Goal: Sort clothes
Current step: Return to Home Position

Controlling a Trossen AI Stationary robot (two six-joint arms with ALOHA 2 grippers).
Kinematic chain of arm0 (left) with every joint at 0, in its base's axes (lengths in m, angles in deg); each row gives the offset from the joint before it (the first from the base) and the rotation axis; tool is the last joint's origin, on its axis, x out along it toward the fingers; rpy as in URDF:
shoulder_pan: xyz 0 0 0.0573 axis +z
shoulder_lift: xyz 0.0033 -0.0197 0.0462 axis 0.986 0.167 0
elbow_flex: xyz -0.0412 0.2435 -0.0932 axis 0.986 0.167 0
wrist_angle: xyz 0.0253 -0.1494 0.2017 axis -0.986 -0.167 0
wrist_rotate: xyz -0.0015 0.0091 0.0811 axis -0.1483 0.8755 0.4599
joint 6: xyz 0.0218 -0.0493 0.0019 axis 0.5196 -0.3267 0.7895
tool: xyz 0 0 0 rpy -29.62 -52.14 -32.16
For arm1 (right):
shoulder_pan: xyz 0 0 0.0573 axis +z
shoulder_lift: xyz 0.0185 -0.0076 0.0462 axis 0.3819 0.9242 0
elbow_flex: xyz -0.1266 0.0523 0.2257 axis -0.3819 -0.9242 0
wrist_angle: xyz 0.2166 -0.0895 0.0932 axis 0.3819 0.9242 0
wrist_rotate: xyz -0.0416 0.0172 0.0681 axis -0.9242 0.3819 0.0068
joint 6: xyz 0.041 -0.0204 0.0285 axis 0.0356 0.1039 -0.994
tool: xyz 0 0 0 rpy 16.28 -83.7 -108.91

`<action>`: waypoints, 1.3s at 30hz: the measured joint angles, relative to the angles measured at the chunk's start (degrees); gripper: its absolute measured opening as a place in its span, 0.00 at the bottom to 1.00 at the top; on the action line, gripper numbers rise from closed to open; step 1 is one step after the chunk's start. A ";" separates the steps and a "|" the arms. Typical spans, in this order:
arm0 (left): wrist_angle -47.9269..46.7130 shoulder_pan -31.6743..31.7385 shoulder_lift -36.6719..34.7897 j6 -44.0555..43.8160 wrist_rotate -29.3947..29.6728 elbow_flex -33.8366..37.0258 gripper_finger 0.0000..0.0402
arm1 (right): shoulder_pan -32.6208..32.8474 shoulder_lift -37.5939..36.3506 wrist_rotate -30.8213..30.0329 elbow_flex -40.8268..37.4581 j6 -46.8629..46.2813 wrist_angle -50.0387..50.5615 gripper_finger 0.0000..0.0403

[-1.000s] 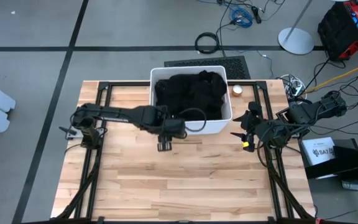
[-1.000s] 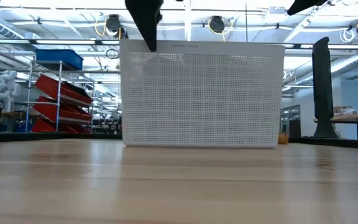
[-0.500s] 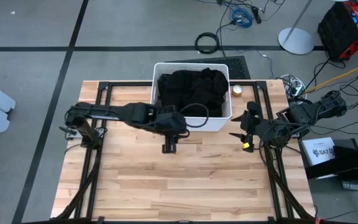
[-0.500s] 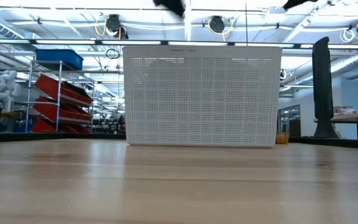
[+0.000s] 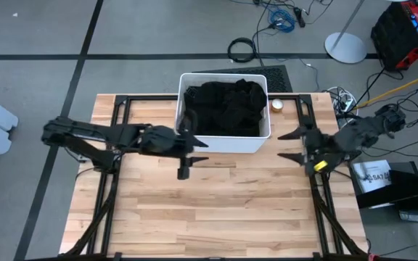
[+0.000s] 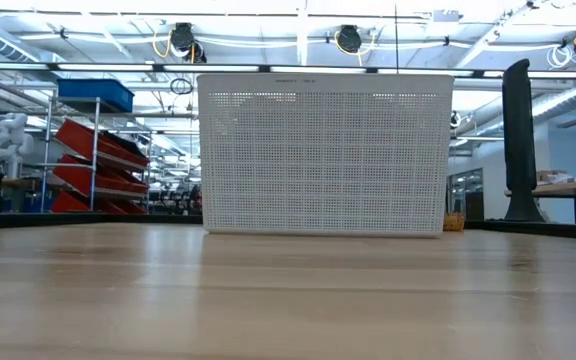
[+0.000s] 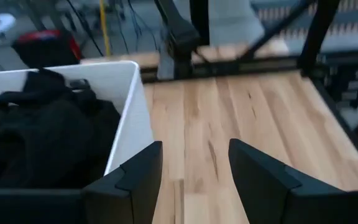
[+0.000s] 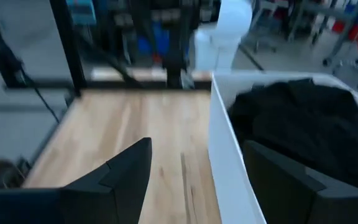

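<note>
A heap of black clothes [image 5: 223,107] lies inside the white bin [image 5: 261,141] at the table's far middle. No pink, tan, olive or blue garment shows. My left gripper [image 5: 198,135] is open and empty at the bin's near left corner, pointing toward the table's right; its wrist view [image 7: 194,144] shows bare wood between the fingers and the clothes [image 7: 42,130] to one side. My right gripper [image 5: 287,145] is open and empty just right of the bin, pointing left; it also shows in its wrist view [image 8: 197,146], with the clothes [image 8: 309,124] beside it.
The bin's perforated near wall [image 6: 325,150] stands across the middle of the low view. A small round object [image 5: 276,104] sits on the table by the bin's far right corner. Bare wood tabletop [image 5: 223,210] lies near of the bin.
My left gripper has risen and turned, staying by the bin's near left corner. The bin has slid a little toward the far edge. My right gripper has moved slightly toward the table's right edge.
</note>
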 joint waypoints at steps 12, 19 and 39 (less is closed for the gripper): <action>24.04 0.22 -21.32 -7.68 2.15 31.69 0.48 | -0.57 -12.32 0.15 -13.16 -3.04 -12.98 0.60; 24.72 0.22 -31.02 -9.99 3.64 40.42 0.48 | -2.86 -12.35 0.18 -23.26 -12.82 -18.34 0.60; 27.08 0.22 -48.16 -12.97 5.74 55.53 0.48 | -11.51 -20.73 0.09 -31.92 -17.35 -14.43 0.60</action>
